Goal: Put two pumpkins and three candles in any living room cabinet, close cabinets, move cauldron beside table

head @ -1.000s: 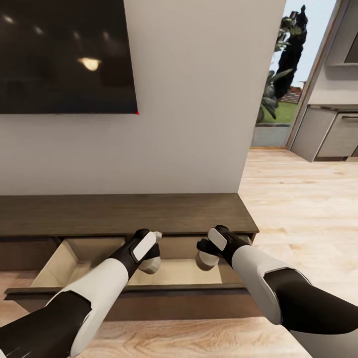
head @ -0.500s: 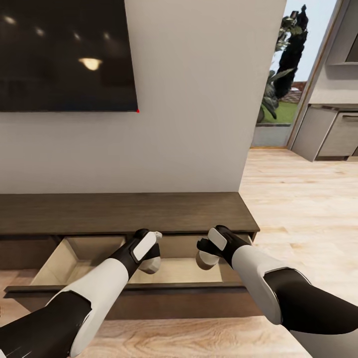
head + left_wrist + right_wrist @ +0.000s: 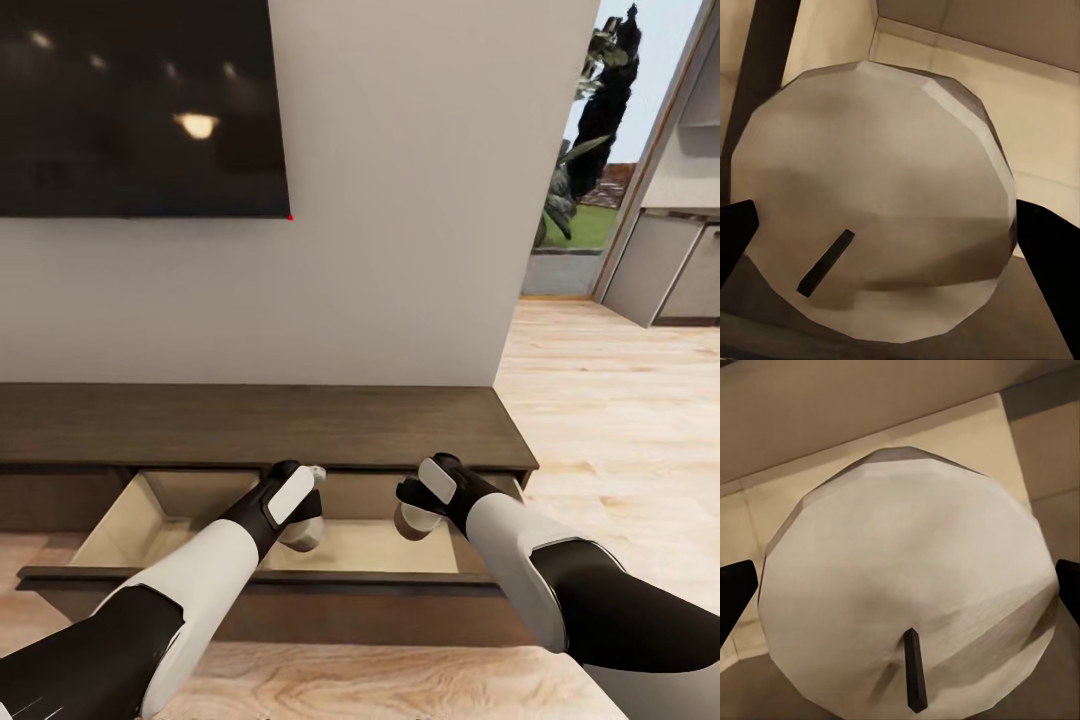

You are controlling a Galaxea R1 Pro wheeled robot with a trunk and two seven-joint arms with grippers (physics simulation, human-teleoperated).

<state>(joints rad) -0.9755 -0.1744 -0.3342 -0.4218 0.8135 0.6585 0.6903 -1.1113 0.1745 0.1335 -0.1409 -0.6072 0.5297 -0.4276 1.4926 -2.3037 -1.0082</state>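
The long dark brown cabinet stands against the wall with one drawer pulled open, its pale wood inside showing. My left gripper hangs over the drawer, shut on a grey-beige candle. In the left wrist view that candle sits between the black fingers with its wick toward the camera. My right gripper is shut on a second candle, also over the drawer. In the right wrist view this candle sits between the fingers. The pumpkins and the cauldron are out of view.
A black TV hangs on the white wall above the cabinet. To the right, light wood floor runs to a doorway with plants outside and grey kitchen cabinets.
The whole picture has shifted slightly to the right, so the camera has moved. Both grippers hold the same pose over the open drawer, each still shut on its candle.
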